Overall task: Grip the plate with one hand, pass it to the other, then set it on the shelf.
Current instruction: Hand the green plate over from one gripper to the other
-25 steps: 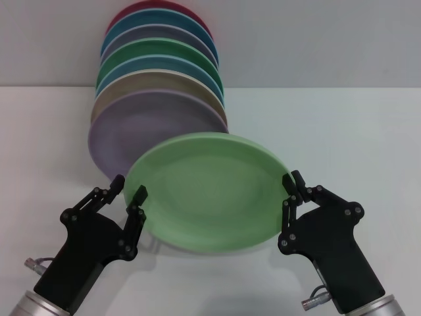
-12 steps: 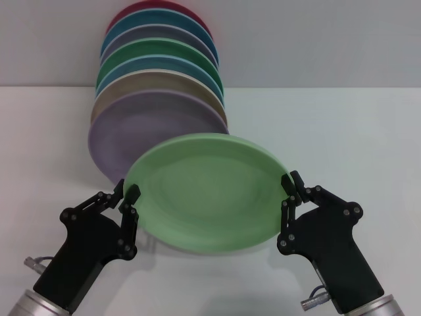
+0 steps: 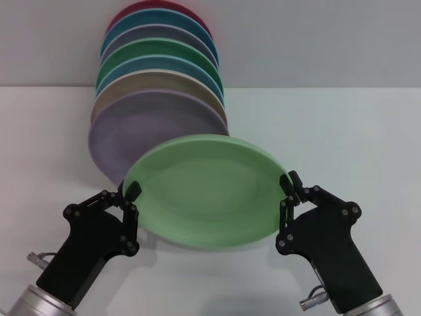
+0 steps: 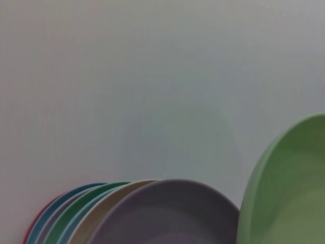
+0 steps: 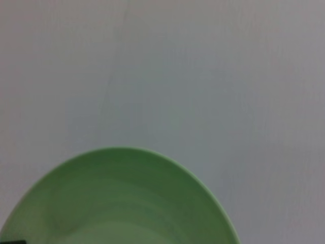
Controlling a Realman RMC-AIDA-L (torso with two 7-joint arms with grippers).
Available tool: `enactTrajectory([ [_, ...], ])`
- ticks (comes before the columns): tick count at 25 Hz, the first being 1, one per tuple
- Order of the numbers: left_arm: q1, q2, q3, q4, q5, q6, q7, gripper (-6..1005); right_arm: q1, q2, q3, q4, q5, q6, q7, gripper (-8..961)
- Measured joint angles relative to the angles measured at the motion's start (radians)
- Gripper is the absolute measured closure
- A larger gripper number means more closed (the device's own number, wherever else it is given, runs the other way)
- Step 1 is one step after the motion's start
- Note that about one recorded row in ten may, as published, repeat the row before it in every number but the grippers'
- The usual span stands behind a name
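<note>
Head view: round matte pale-green plate (image 3: 205, 192) held off the table in front of the row of standing coloured plates (image 3: 158, 99), right gripper (image 3: 287, 192) clamped on its rim, left gripper (image 3: 130, 196) closed onto the opposite rim. Left wrist view: pale-green plate edge just beside the lavender plate (image 4: 167, 213); right wrist view shows only the plate face. Best confirm the left grip is firm before the right lets go.

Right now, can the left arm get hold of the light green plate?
Probably yes: the left gripper is already at the plate's left rim, jaws closing around its edge, the rim between them. The right gripper grips the opposite rim.
</note>
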Motion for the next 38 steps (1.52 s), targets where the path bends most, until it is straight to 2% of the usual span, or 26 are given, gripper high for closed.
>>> enactTrajectory([
  [13, 0.013, 0.0, -0.016, 0.006, -0.001, 0.017, 0.0, 951, 0.012, 0.0, 0.0, -0.005, -0.01, 0.0, 0.0, 922],
  [20, 0.02, 0.002, -0.03, 0.008, -0.001, 0.03, 0.0, 952, 0.024, -0.004, -0.001, -0.023, -0.056, -0.009, 0.0, 796],
  [26, 0.031, 0.006, -0.041, 0.033, -0.001, 0.11, -0.046, 955, 0.025, -0.008, -0.002, -0.023, -0.062, -0.058, 0.005, 723],
  [33, 0.042, 0.009, -0.142, 0.09, -0.001, 0.222, -0.139, 956, 0.026, -0.01, -0.091, -0.025, -0.064, -0.233, 0.013, 658],
  [38, 0.01, 0.008, -0.238, 0.157, 0.002, 0.276, -0.208, 956, 0.018, -0.011, -0.14, -0.06, -0.064, -0.346, 0.017, 646],
])
